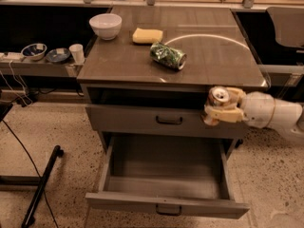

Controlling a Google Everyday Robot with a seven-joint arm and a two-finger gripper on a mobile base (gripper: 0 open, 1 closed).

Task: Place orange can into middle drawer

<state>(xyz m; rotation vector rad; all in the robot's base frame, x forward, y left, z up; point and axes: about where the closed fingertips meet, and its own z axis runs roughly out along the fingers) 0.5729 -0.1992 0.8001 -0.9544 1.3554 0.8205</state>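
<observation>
- Cabinet: grey unit with a flat brown top, standing on a speckled floor. The top carries loose items only; the task's can is not on it.
- Middle drawer: pulled fully out at the bottom of the cabinet, with its grey floor and walls exposed. Nothing lies inside. Judged ready to receive, so the opening step is done.
- Upper drawer: closed, showing only its flat front and dark handle.
- Arm: white, reaching in from the right at the height of the upper drawer front.
- White bowl, yellow sponge and green can: all on the cabinet top. The green can lies on its side, and none of them is involved.
- Gripper: at the cabinet's right front corner, just below the top's edge, with its fingers clamped around the can.
- Orange can: held roughly upright with its silver top showing, above the open drawer's right side and well clear of its floor.
- Status: pick-up complete. Remaining, in my judgement, are shifting the can over the drawer's cavity, lowering it and letting go.
</observation>
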